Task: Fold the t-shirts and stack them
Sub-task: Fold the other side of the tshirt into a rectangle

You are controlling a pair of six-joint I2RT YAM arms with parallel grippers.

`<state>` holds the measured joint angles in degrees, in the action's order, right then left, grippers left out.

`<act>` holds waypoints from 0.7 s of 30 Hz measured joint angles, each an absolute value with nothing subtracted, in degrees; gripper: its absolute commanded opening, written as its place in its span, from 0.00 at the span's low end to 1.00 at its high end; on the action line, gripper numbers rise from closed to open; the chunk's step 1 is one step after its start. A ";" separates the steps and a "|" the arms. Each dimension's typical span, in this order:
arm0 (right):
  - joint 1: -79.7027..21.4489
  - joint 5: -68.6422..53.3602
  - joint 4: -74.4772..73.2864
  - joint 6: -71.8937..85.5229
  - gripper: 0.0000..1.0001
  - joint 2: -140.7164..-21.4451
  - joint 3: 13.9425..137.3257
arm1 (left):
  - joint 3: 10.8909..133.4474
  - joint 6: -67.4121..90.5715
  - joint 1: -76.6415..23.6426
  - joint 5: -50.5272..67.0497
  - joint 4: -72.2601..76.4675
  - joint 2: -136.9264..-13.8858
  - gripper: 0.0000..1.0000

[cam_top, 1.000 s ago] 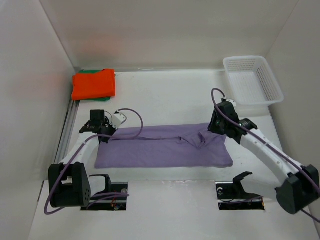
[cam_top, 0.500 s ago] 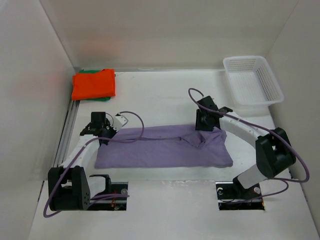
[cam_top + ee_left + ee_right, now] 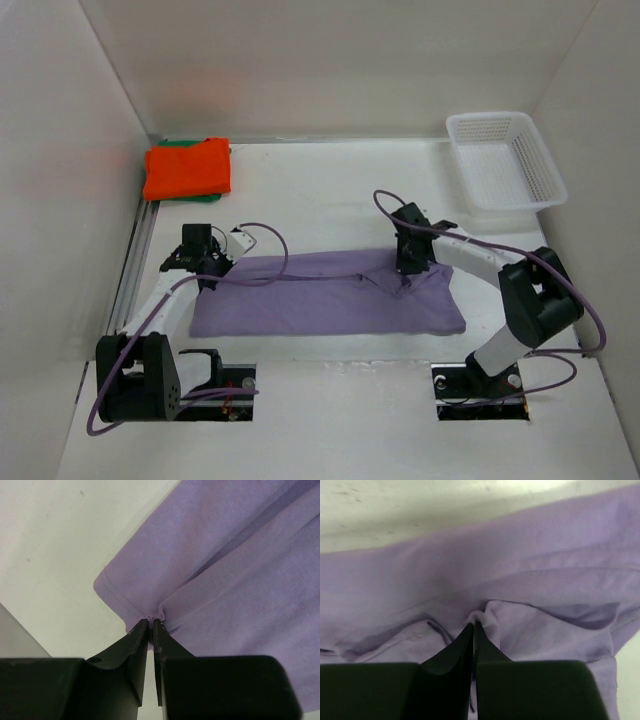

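Purple shirt [image 3: 330,295] lies spread flat in the lower middle of the overhead view. It forms a long band running left to right on the table [image 3: 330,190]. Its near edge is straight. Its far edge is uneven, with a raised ridge of folds toward the upper right of the cloth.

Left gripper [image 3: 207,272] is at the shirt's upper left corner. In the left wrist view its jaws are pressed together on a small pucker of cloth at the stitched hem. Creases run out from that pinch, and bare table fills the upper left of that frame.

Right gripper [image 3: 408,268] is down on the ridge of folds. In the right wrist view its jaws are closed, with a small nub of purple cloth caught between the tips. Folds fan away to both sides of the nub, and bare table shows along the top of that frame.

Orange shirt [image 3: 187,168] lies folded in the upper left of the overhead view, at the table's far corner beside the side wall. It rests on the green shirt [image 3: 177,143], of which only thin strips show at the far and near edges. Both lie well apart from the purple shirt.

White mesh basket [image 3: 490,117] stands on the table in the upper right of the overhead view, close to the side wall and well apart from the purple shirt.
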<state>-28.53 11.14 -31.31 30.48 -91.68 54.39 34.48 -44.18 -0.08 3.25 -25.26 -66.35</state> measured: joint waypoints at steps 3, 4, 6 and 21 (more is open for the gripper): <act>-28.53 12.19 -31.33 31.35 0.01 -90.17 52.38 | 34.46 -44.40 -0.08 3.25 -25.28 -66.00 0.08; -28.53 12.45 -31.40 31.79 0.01 -88.79 51.37 | 34.46 -44.60 -0.08 3.22 -25.26 -65.84 0.08; -28.51 12.97 -31.90 32.88 0.01 -84.25 48.56 | 34.46 -44.97 -0.05 3.22 -25.26 -65.54 0.08; -25.76 15.38 -43.86 44.05 0.01 -60.75 36.91 | 33.15 -46.39 -0.80 3.07 -25.39 -65.30 0.08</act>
